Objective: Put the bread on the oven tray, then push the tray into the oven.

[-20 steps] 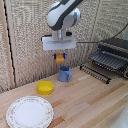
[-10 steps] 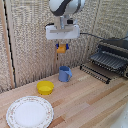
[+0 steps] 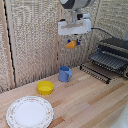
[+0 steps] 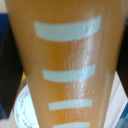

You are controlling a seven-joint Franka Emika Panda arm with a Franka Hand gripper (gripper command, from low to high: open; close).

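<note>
**Bread's up in the air, loads of room under it**

Table (image 3: 95, 107) is mostly bare wood. Oven (image 3: 112, 56) sits at the exterior view's right edge, pan (image 3: 107, 61) sticking out front. Clamp (image 3: 74, 41) hangs high, fingers pinched on the bread (image 3: 71, 44), well above the blue mug (image 3: 65, 74).
</note>
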